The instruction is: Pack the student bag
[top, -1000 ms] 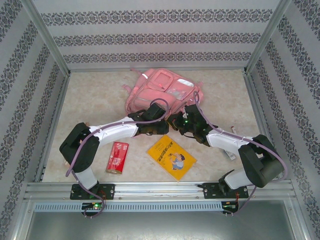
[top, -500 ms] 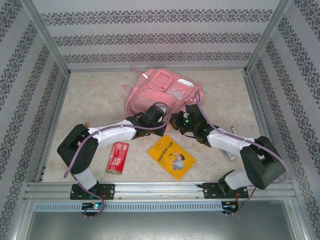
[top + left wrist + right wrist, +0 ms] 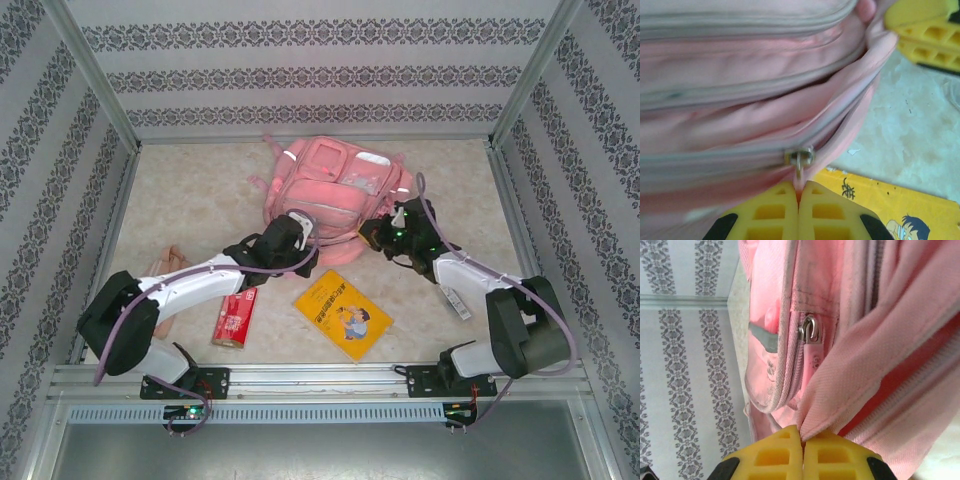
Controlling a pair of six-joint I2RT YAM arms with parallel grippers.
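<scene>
Both arms have moved apart since a sec ago & student bag (image 3: 335, 190) now sits mid-back on surface (image 3: 180, 200). L hand (image 3: 800, 192) clamps tight on its zip pull (image 3: 799, 159); R hand (image 3: 802, 437) pinches a pink fold. Yellow book (image 3: 343, 314) lies nr front.

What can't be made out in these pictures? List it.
Contents of the student bag: its pink fabric hides them in all views.
Yellow book: title too small from the top; cut by the bottom edge, left wrist view.
Red packet: print too small, top view.
</scene>
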